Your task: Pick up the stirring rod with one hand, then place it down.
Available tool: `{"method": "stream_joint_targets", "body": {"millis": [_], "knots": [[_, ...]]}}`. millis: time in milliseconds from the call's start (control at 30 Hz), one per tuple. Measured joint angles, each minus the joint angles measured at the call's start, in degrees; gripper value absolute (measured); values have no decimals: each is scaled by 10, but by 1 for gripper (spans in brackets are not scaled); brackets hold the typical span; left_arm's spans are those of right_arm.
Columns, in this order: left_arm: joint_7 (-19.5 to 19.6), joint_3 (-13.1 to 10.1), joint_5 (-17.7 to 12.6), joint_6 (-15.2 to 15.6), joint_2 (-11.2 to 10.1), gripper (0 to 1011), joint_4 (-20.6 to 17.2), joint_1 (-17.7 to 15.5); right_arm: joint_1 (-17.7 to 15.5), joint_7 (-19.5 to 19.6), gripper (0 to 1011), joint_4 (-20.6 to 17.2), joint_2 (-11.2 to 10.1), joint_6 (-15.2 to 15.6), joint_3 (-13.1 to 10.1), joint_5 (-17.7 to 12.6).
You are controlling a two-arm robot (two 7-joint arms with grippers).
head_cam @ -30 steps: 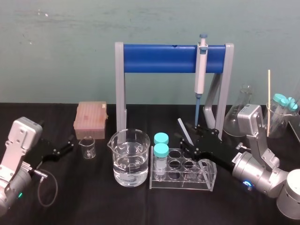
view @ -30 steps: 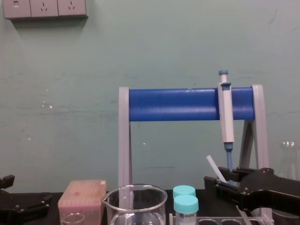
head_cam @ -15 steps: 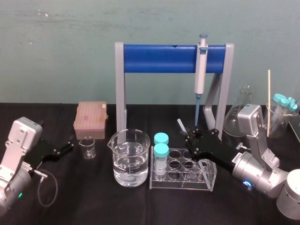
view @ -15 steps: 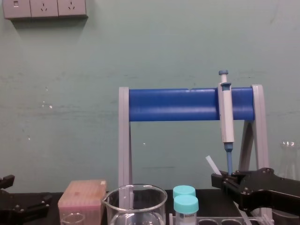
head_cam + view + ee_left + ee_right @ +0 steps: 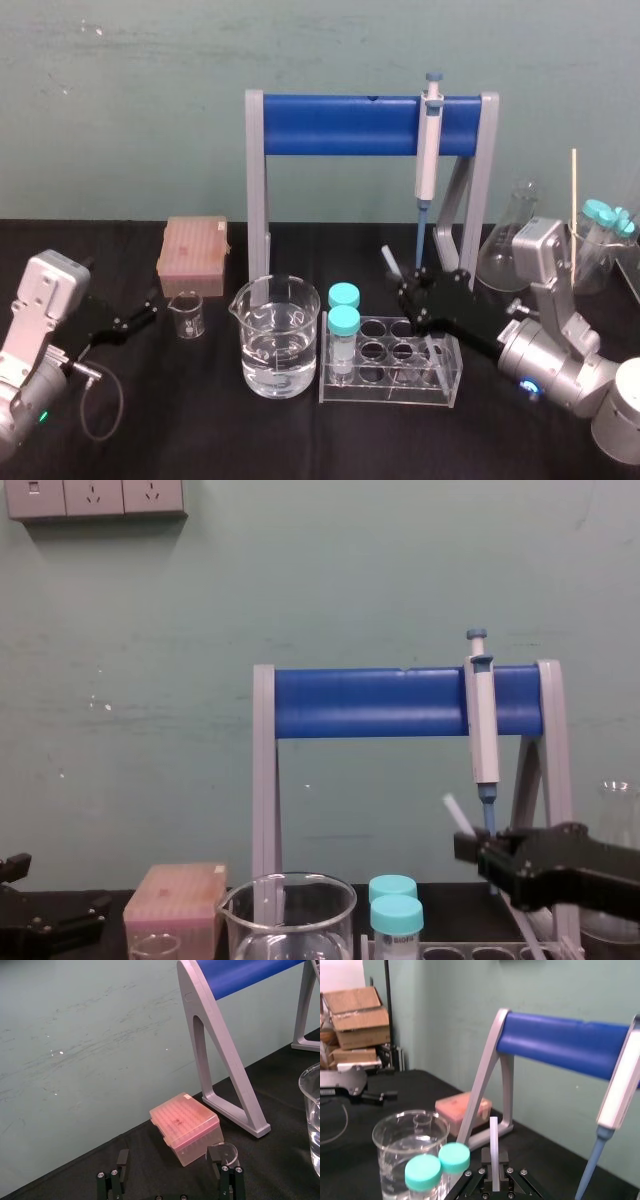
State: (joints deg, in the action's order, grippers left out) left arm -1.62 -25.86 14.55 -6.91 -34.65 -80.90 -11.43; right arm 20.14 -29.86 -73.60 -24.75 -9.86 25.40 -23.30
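Head view: the stirring rod [image 5: 390, 263] is held off the table, gripped partway along its length by the right gripper [image 5: 408, 291]. Its free upper part slants up toward the robot's left, just beside the lower tip of the pipette [image 5: 427, 140]. In the right wrist view the stirring rod [image 5: 493, 1150] stands straight up out of the right gripper [image 5: 493, 1180], whose black fingers are clamped on it from both sides. In the chest view the stirring rod [image 5: 457, 815] leans away from the right gripper [image 5: 482, 852], which hangs above the level of the tube rack [image 5: 390, 368].

The tube rack sits on the black table [image 5: 180, 420] directly in front of the gripper and carries two teal-capped tubes [image 5: 344, 322] at its left end. To the rack's left stands a large beaker [image 5: 274, 336] partly filled with clear liquid. Behind it stands the blue-barred stand [image 5: 340, 125], on which the pipette hangs.

The left gripper [image 5: 135, 316] is parked low on the left, fingers spread apart, near a small beaker [image 5: 186, 313] and a pink tip box [image 5: 193, 256].
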Motion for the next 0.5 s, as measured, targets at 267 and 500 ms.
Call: {"method": "stream_joint_targets", "body": {"millis": [267,500], "knots": [[0,0,0,0,0,1000,0,0,2,-2,69,-25,16,-33,-23,0],[0,0,0,0,0,1000,0,0,8,-4,69,-39,36,-90,-45,0]]}}
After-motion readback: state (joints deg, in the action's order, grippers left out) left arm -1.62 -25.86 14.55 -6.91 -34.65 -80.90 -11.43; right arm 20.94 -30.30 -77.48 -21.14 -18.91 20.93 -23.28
